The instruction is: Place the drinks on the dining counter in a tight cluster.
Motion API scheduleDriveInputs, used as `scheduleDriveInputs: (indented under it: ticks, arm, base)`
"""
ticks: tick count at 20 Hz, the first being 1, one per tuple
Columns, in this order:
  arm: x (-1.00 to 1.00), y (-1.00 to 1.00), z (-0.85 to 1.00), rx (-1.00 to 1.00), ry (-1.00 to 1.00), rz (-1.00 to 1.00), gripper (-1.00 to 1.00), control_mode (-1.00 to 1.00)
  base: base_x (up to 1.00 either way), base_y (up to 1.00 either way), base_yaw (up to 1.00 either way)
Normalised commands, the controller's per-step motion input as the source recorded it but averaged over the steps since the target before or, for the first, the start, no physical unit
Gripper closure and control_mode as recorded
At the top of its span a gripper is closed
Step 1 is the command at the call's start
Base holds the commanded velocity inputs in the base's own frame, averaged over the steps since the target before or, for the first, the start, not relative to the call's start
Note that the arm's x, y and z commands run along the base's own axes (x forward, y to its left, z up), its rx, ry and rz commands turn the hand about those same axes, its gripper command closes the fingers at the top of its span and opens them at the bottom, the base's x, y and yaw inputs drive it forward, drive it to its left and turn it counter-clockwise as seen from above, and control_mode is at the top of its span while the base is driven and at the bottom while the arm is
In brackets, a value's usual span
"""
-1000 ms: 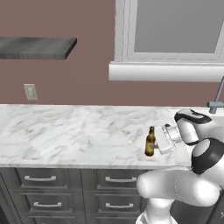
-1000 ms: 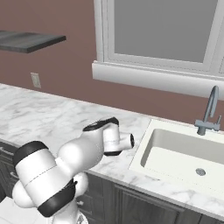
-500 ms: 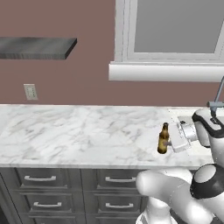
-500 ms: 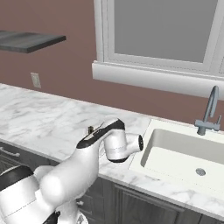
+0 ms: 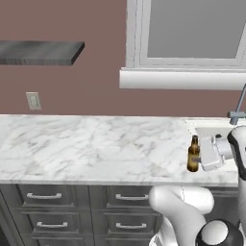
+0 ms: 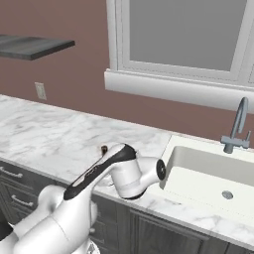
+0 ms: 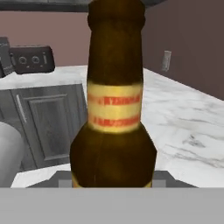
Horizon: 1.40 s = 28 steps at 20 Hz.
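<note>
Marble wall counter (image 5: 91,146): your left base view shows its white-grey veined top running from the left edge toward the sink, over dark drawers (image 5: 72,211).
Wall outlet (image 5: 33,100): you see it on the brown wall at far left, under a grey shelf (image 5: 41,52).
Beer bottle (image 5: 193,153): brown and slim, it stands upright near the counter's front edge, just left of the sink; whether its base touches the marble you cannot tell.
Gripper (image 5: 202,154): it comes in from the right and is pinched onto the beer bottle; your hand view has the bottle's yellow-and-red neck label up close.
Sink (image 6: 211,173): white basin right of the bottle.
Faucet (image 6: 237,126): grey, behind the basin.
</note>
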Motion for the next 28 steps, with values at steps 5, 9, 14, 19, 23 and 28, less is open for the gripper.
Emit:
scheduleDriveInputs:
  ticks: [5,9,14,19,23,28]
  arm:
    - [-0.47,-0.23,0.24,-0.02,0.00,-0.08,1.00,-1.00]
    - [-0.49,-0.20,0.24,-0.02,0.00,-0.04,1.00,-1.00]
    - [-0.42,-0.15,0.16,0.00,0.03,-0.07,1.00,-1.00]
    - [0.00,-0.01,0.00,0.00,0.00,-0.03,1.00,1.00]
    - [0.00,0.00,0.00,0.00,0.00,0.00,1.00,1.00]
    - [0.00,0.00,0.00,0.00,0.00,0.00,1.00,1.00]
  base:
    - [0.00,0.00,0.00]
    - [0.00,0.00,0.00]
    - [0.00,0.00,0.00]
    - [-0.03,0.00,0.00]
    - [-0.42,-0.05,-0.29]
    - [-0.28,0.00,-0.71]
